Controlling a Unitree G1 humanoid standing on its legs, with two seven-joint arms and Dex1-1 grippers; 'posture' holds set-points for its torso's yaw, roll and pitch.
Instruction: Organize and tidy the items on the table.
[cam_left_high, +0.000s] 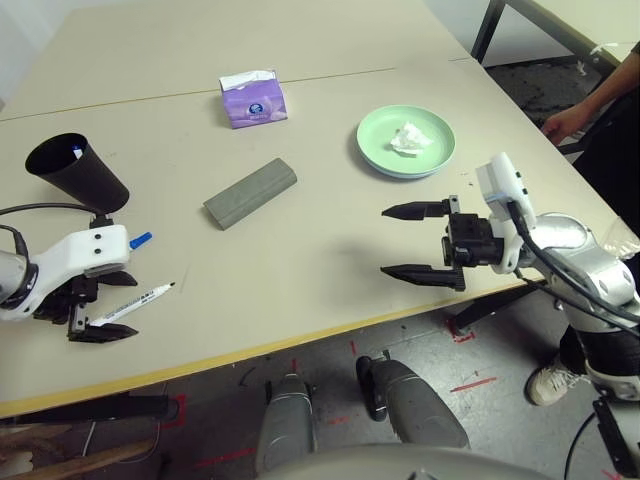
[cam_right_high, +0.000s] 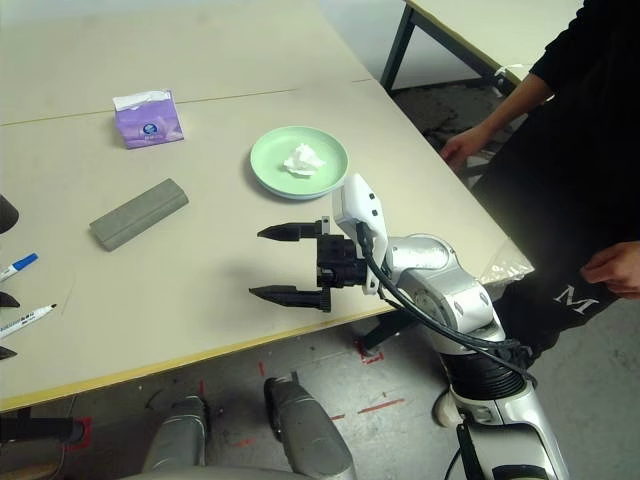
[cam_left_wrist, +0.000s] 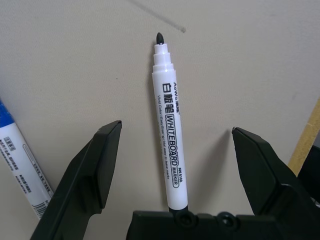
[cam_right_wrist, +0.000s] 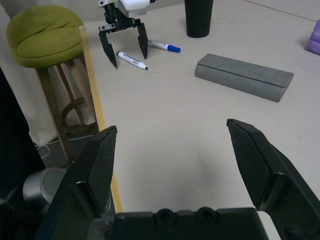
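Observation:
My left gripper (cam_left_high: 125, 308) stands open at the table's front left, its fingers on either side of a white marker (cam_left_wrist: 169, 140) with a black tip that lies flat on the table (cam_left_high: 320, 270). A blue-capped marker (cam_left_high: 140, 240) lies just beyond it, near the black cup (cam_left_high: 75, 170). The grey glasses case (cam_left_high: 250, 192) lies mid-table, with the purple tissue box (cam_left_high: 253, 98) behind it. A crumpled tissue (cam_left_high: 408, 138) rests on the light-green plate (cam_left_high: 375, 150). My right gripper (cam_left_high: 412, 241) hovers open and empty in front of the plate.
A person (cam_right_high: 590, 130) in black stands at the table's right side, one hand (cam_right_high: 465, 145) near the corner. A green stool (cam_right_wrist: 45, 30) sits off the table's left front edge. A second table (cam_right_high: 480, 30) stands behind on the right.

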